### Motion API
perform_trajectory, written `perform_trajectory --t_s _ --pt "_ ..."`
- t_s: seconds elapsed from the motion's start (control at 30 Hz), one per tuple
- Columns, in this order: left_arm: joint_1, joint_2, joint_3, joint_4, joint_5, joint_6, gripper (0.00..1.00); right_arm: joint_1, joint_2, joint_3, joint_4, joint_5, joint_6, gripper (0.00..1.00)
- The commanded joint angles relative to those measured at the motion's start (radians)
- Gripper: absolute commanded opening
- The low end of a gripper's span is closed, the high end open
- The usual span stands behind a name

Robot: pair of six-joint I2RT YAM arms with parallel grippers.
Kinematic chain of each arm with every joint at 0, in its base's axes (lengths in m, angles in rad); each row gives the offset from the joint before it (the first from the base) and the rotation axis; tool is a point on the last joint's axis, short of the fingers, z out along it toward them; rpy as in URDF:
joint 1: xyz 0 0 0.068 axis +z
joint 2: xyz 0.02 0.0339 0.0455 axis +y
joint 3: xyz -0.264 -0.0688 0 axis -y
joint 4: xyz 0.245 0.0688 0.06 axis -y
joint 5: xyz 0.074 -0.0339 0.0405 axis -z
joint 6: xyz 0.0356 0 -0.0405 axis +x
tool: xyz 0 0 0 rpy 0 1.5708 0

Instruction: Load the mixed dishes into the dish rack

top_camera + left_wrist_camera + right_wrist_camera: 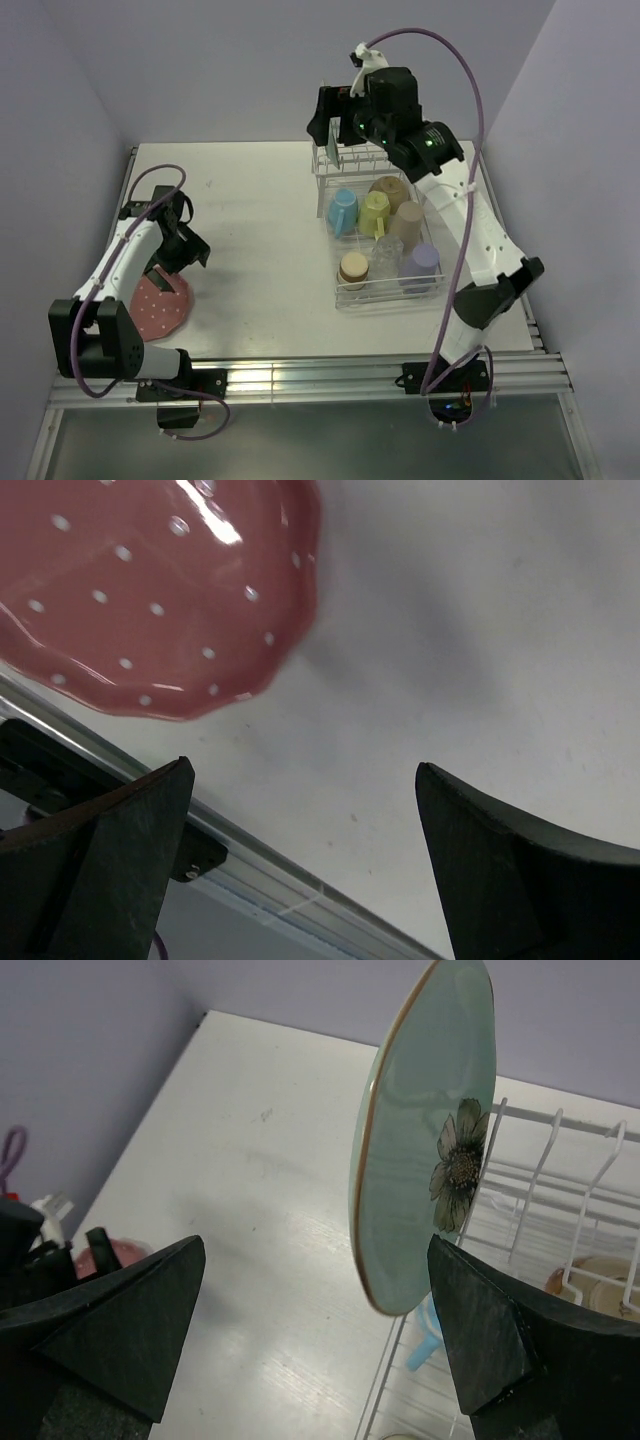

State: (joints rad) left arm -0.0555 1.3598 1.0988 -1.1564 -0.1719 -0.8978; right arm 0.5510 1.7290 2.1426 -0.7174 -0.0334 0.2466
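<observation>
The mint-green plate (425, 1140), with a flower print, stands on edge among the upright prongs at the left end of the white wire dish rack (540, 1175). My right gripper (315, 1340) is open, one finger on each side of the plate, not touching it. In the top view it (333, 130) hovers over the rack's (436, 290) far end. The pink dotted scalloped plate (160, 305) lies flat at the near left. My left gripper (185, 245) is open and empty just beyond it. The plate (150, 590) lies to the near left of the left gripper (300, 860).
The rack's lower basket holds a blue cup (343, 210), a yellow cup (375, 212), tan cups (407, 222), a lavender cup (420, 262), a clear glass (385, 255) and a brown cup (353, 268). The table's near metal rail (270, 870) runs close under the left gripper.
</observation>
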Motion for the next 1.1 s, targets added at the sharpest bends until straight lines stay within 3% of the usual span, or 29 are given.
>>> perform_trajectory --t_s 0.0,0.17,0.53,0.67,0.8,0.83,0.87,0.9,0.97,1.07 --pt "0.046 0.03 0.058 -0.034 -0.148 0.043 0.99 0.009 -0.163 -0.036 0.059 -0.005 0.048 1.0" --pt "0.083 0.099 0.069 -0.026 -0.207 0.099 0.99 0.039 -0.322 -0.127 0.065 -0.02 0.082 1.0" --pt "0.094 0.415 0.096 0.069 -0.221 0.163 0.99 0.116 -0.543 -0.204 -0.023 0.024 0.088 1.0" --pt "0.094 0.492 0.099 0.099 -0.262 0.175 0.93 0.118 -0.58 -0.222 -0.054 0.076 0.062 1.0" --pt "0.094 0.545 0.073 0.138 -0.252 0.177 0.7 0.116 -0.614 -0.253 -0.06 0.115 0.045 1.0" --pt "0.094 0.547 0.067 0.145 -0.252 0.178 0.57 0.118 -0.621 -0.253 -0.066 0.119 0.045 1.0" --pt "0.094 0.547 0.061 0.165 -0.255 0.18 0.5 0.118 -0.623 -0.253 -0.07 0.122 0.048 1.0" --pt "0.094 0.556 0.052 0.172 -0.256 0.183 0.31 0.116 -0.623 -0.251 -0.071 0.122 0.051 1.0" --pt "0.092 0.587 0.058 0.178 -0.258 0.188 0.02 0.118 -0.628 -0.248 -0.074 0.121 0.056 1.0" --pt "0.094 0.585 0.09 0.176 -0.213 0.192 0.0 0.119 -0.618 -0.225 -0.088 0.106 0.066 1.0"
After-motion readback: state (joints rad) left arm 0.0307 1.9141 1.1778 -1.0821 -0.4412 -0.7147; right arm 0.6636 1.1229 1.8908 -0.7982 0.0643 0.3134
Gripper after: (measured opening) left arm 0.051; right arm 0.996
